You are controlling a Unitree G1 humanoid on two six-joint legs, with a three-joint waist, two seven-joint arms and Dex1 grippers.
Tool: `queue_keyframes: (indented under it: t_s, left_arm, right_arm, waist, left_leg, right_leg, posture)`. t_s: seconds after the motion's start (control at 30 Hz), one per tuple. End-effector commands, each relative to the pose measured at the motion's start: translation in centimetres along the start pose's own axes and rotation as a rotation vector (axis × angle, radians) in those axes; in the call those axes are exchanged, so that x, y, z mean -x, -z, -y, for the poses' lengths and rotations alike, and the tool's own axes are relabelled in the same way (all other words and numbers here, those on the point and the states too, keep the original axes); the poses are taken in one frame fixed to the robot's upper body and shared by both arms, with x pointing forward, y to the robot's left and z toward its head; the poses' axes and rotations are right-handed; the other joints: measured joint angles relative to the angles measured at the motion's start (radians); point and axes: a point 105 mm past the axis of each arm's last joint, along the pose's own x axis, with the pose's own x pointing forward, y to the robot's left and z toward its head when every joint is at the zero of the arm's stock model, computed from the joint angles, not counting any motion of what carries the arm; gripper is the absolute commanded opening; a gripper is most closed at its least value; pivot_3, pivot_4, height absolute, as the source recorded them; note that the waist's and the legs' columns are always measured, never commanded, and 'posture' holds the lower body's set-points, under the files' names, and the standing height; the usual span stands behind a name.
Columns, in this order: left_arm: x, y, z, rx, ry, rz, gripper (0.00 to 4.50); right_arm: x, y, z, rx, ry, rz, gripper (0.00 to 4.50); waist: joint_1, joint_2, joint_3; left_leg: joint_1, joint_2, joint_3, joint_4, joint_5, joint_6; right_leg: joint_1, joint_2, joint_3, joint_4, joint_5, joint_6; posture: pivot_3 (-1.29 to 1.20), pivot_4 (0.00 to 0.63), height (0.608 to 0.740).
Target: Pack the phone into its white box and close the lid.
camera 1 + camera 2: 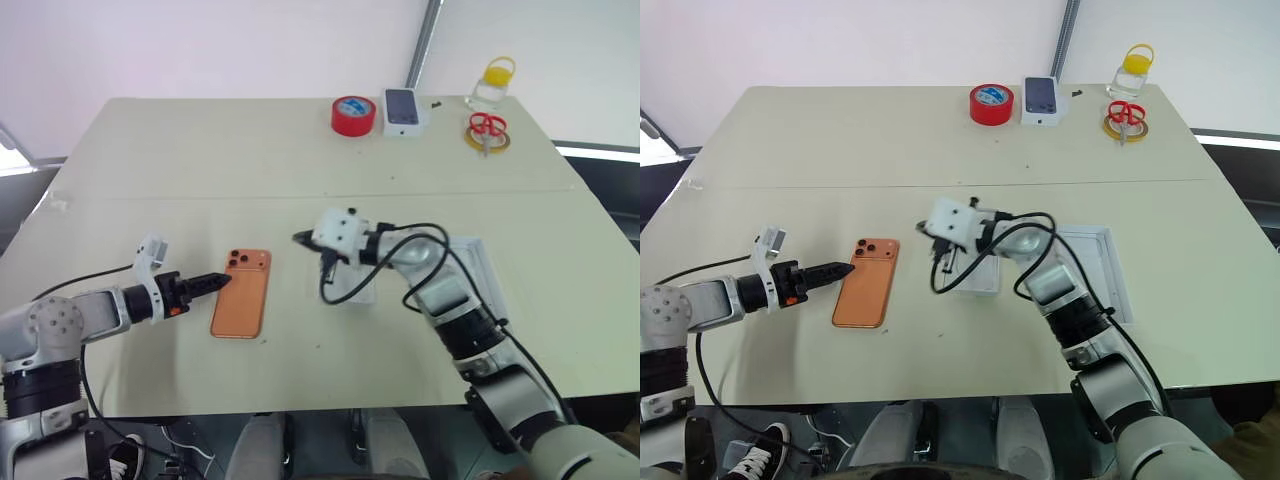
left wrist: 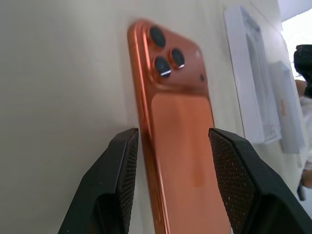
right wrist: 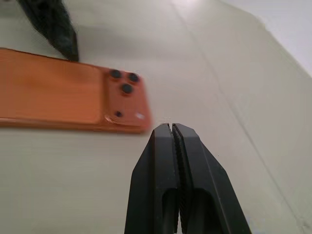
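Note:
The orange phone [image 1: 242,292] lies back up on the table, its three-lens cluster at the far end. My left gripper [image 1: 220,281] comes in from the left with its tips at the phone's left edge near the lenses. In the left wrist view its fingers [image 2: 122,175] stand apart, open, with the phone [image 2: 178,122] between and beyond them. My right gripper [image 1: 299,238] is shut on nothing and hovers just right of the phone, above a shallow white box [image 1: 352,288] that my arm partly hides. A rimmed white shell, seemingly the lid [image 1: 472,262], lies open side up further right.
At the table's far edge stand a red tape roll [image 1: 353,115], a small white box with a dark phone picture [image 1: 402,110], red scissors on a yellow tape ring [image 1: 487,130] and a clear jar with a yellow cap [image 1: 495,82]. A black cable loops off my right wrist.

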Motion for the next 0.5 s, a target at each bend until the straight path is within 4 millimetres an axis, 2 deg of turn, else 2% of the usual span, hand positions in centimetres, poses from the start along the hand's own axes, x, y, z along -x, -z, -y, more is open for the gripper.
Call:
queue_keyframes:
  t_s: [0.03,0.23,0.37,0.5]
  left_arm:
    - [0.4,0.3,0.3,-0.002,0.005,-0.011,2.42]
    - [-0.1,1.5,0.0,0.018,-0.016,-0.032,2.42]
    - [-0.6,2.1,0.4,0.018,-0.004,-0.041,2.42]
    - [-1.6,2.7,0.7,0.039,0.012,-0.052,2.42]
  right_arm:
    - [-1.0,-1.4,-1.6,0.021,-0.133,-0.024,0.10]
    - [-1.2,1.9,-4.3,0.202,-0.288,-0.213,0.10]
    - [-1.6,2.1,-5.3,0.244,-0.323,-0.237,0.10]
    - [-3.0,1.3,-4.8,0.233,-0.265,-0.205,0.10]
  waist:
    - [0.000,0.000,0.000]
    - [-0.001,0.000,0.000]
    - [-0.001,0.001,-0.001]
    - [-0.001,0.001,-0.002]
  left_leg:
    - [0.000,0.000,0.000,0.000,0.000,0.000]
    - [0.000,-0.001,0.000,0.000,0.000,-0.001]
    - [0.001,-0.001,0.000,-0.001,0.000,-0.002]
    - [0.004,-0.001,0.000,-0.002,0.000,-0.002]
  right_leg:
    - [0.000,-0.001,0.000,0.000,0.000,-0.001]
    - [-0.001,-0.001,0.000,0.000,0.000,-0.001]
    - [0.001,-0.001,0.000,0.000,0.000,-0.001]
    - [0.003,-0.001,0.000,0.000,0.000,-0.001]
  posture:
    - [0.00,0.150,0.740]
    - [0.00,0.150,0.740]
    - [0.00,0.150,0.740]
    - [0.00,0.150,0.740]
